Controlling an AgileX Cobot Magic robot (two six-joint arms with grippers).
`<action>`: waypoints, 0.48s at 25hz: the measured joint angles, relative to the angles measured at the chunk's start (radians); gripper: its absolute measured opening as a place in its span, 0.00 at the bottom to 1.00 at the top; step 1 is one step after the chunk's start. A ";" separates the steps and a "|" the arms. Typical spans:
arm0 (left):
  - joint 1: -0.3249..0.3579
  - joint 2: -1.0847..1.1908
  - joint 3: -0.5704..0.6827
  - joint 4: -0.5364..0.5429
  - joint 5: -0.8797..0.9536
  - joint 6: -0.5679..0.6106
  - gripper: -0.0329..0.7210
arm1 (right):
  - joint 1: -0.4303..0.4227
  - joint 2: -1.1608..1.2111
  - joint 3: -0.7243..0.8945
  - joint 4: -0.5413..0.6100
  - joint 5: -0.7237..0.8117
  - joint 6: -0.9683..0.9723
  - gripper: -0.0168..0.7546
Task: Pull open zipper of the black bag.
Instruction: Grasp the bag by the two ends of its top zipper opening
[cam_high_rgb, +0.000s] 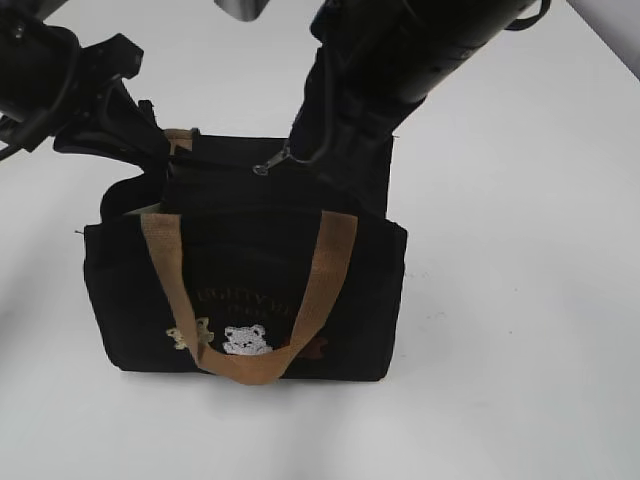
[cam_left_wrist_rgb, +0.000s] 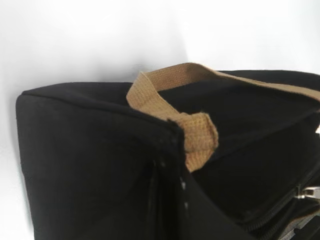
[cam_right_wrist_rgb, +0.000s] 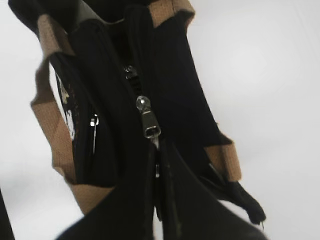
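White tabletop (cam_high_rgb: 520, 300), black bag (cam_high_rgb: 250, 300) on it, right gripper (cam_right_wrist_rgb: 157, 155) pinching zipper (cam_right_wrist_rgb: 148, 122), left gripper (cam_high_rgb: 155, 150) clamped on bag's left end.

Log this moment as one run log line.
left gripper: shut, at bag rear left corner | right gripper: shut on zipper | zip: partly open

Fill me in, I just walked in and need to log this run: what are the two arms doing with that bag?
A small black tote bag with tan handles sits on a white table. The right gripper is pinched shut on the silver zipper pull on the bag's top. The left gripper is shut at the bag's left end beside a handle, apparently steadying it; what it grips isn't visible. How far the zip is open is unclear.
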 joint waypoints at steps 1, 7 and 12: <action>0.000 0.000 0.000 0.003 0.000 0.000 0.06 | 0.000 -0.002 0.000 -0.012 0.016 0.011 0.02; 0.000 0.000 0.000 0.008 0.000 0.000 0.06 | -0.035 -0.003 0.000 -0.144 0.126 0.140 0.02; 0.000 0.000 0.000 0.014 -0.004 0.000 0.06 | -0.171 -0.004 0.000 -0.169 0.263 0.211 0.02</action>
